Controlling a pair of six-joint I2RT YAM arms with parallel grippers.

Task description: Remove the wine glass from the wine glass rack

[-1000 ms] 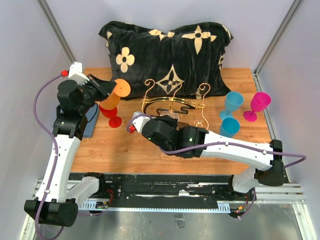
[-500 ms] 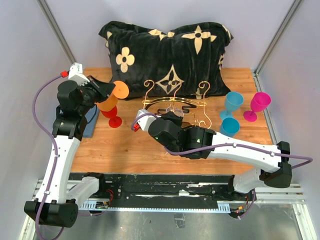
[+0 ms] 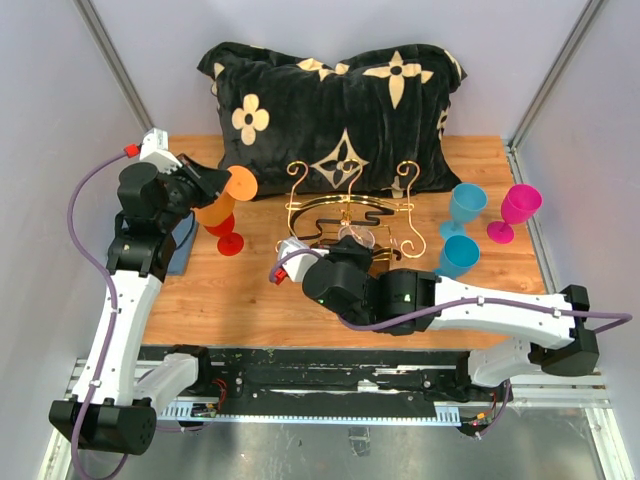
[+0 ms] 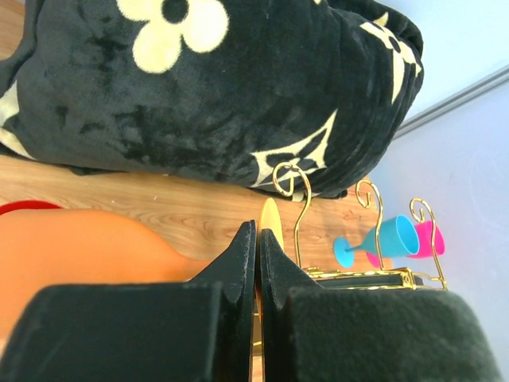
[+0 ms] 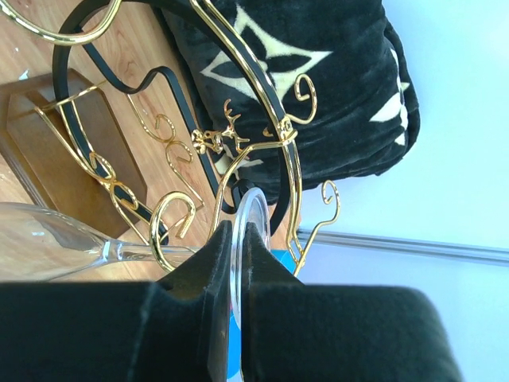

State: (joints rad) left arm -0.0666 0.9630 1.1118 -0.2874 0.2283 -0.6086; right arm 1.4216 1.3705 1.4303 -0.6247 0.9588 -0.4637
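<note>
While the left gripper (image 4: 258,237) pinches the foot of an orange glass (image 4: 79,247) at the left, the right gripper (image 5: 236,232) is clamped on the foot of the clear wine glass (image 5: 56,239). That glass sits at the near side of the wine glass rack (image 3: 345,205), its stem by a gold scroll.

Pale lilac walls (image 3: 40,120), wooden tabletop (image 3: 240,290), black flower-print cushion (image 3: 330,100) at back

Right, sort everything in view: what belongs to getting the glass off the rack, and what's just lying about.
Job in hand:
- wine glass rack
- clear wine glass, its foot pinched in the right gripper

Just about:
- orange glass, held in the left gripper
- red glass
- blue glass
- nearer blue glass
- pink glass
- black pillow
</note>
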